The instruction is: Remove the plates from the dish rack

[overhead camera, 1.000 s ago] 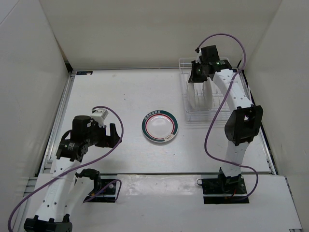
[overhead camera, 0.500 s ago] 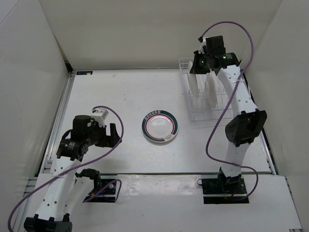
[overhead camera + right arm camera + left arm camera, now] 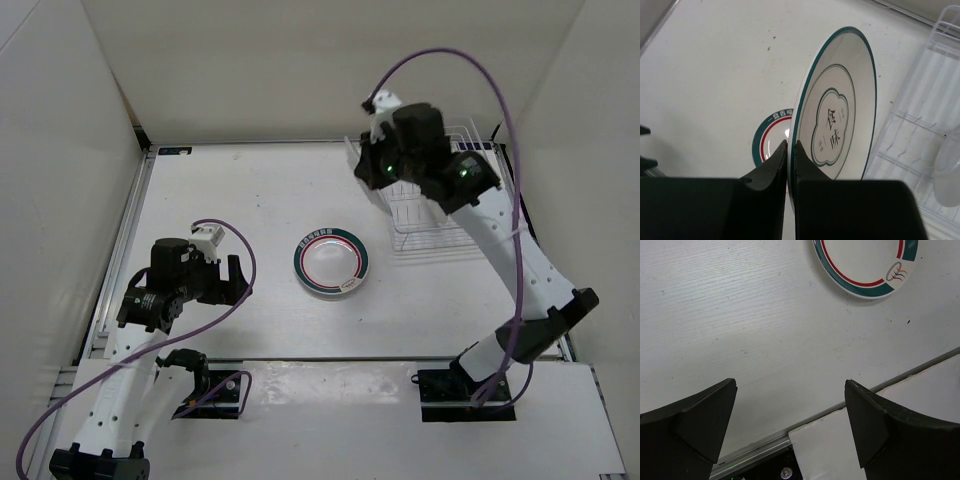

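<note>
Three plates are in view. One, the thin-rimmed plate (image 3: 837, 107), has a dark green edge and a lobed green outline round dark characters at its centre; it stands on edge, slightly tilted, in the air just left of the dish rack (image 3: 927, 95). The right gripper (image 3: 789, 155) has it by the lower rim, with both fingers pressed close together on the rim and only the plate's thickness between them.

Another, the ringed plate (image 3: 332, 263), has green and red bands; it lies flat and face up near the middle of the table (image 3: 250, 195), well apart from the rack and from both arms.

There is one rack, white wire, at the far right of the table close to the right wall (image 3: 590, 150); the right arm hides part of it from above. In the right wrist view the third plate, pale and rounded, stands in it.

The left gripper (image 3: 790, 390) hangs over the near left part of the table; its jaws are spread wide and hold nothing; the ringed plate shows beyond them, not touching. A metal strip (image 3: 900, 377) marks the table's near edge under that gripper. Bare white surface runs from the ringed plate to the left wall (image 3: 60, 150) and on to the back wall (image 3: 300, 70).
</note>
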`<state>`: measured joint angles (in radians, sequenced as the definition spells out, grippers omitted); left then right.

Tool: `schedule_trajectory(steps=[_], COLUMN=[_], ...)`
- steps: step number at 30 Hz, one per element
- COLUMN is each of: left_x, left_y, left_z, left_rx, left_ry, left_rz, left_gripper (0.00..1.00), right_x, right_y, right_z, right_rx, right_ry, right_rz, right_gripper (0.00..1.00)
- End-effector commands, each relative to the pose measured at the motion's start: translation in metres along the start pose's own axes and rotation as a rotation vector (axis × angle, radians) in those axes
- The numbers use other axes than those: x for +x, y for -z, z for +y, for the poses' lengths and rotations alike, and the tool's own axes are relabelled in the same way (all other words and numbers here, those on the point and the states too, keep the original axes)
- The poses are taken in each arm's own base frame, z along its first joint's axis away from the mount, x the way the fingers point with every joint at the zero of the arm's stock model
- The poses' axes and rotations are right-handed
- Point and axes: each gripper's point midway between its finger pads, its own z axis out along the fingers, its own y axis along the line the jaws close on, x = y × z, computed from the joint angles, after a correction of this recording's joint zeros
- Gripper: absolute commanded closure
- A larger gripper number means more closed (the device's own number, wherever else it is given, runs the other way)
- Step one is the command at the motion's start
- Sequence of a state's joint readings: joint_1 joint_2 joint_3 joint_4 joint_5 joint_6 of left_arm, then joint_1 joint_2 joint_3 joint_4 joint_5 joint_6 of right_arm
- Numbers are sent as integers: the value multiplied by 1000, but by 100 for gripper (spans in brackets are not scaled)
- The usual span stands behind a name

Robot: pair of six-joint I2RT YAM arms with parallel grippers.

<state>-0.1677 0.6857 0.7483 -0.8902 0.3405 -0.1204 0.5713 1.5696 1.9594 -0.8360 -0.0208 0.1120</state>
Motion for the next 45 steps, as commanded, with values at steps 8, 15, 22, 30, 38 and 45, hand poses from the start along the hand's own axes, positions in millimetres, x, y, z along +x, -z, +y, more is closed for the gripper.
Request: schedule_trajectory(steps=[8, 15, 22, 30, 38, 45], left_x=[-2, -2, -3, -1, -2, -2], left_y=[3, 2, 3, 3, 3, 3], left_z=[-4, -5, -6, -6, -8, -7], left_rx=[15, 26, 29, 28, 38, 33], left_ry=[-13, -13, -14, -13, -15, -15], left_rz=[-12, -11, -21, -14, -15, -18], left_gripper=[0, 0, 0, 0, 0, 0], right_x=[120, 162, 181, 196, 207, 206], right_y=[-63, -93, -121, -132, -124, -122], right_z=[41, 77, 102, 103, 102, 103], right_rx=[315, 361, 460, 562, 595, 585], right_ry=[376, 528, 582, 610, 611, 620], right_rz=[136, 185, 188, 201, 210, 214], right_gripper=[100, 100, 100, 100, 100, 100])
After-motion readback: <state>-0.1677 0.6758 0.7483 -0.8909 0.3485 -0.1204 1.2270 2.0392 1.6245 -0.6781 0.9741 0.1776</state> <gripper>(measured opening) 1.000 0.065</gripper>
